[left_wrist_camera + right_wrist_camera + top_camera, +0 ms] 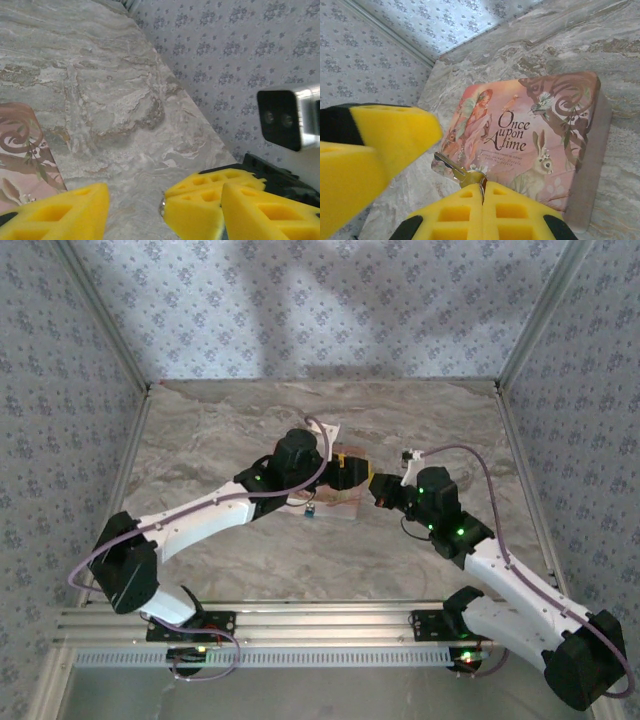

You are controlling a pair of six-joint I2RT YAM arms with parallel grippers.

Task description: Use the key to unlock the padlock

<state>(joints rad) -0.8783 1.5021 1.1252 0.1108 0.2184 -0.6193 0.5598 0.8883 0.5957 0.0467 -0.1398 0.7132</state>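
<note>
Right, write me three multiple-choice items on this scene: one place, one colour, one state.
1. Where is the padlock? A) against the far wall B) by the near edge of the pink Once upon a time box C) at the right arm's base
2. What colour are the gripper fingers? A) yellow B) green C) white
3. The right gripper is A) open, empty B) shut on the box C) shut on the key
B: the top view shows it by the box. A: both wrist views show yellow. C: its fingers pinch the key's head.
</note>
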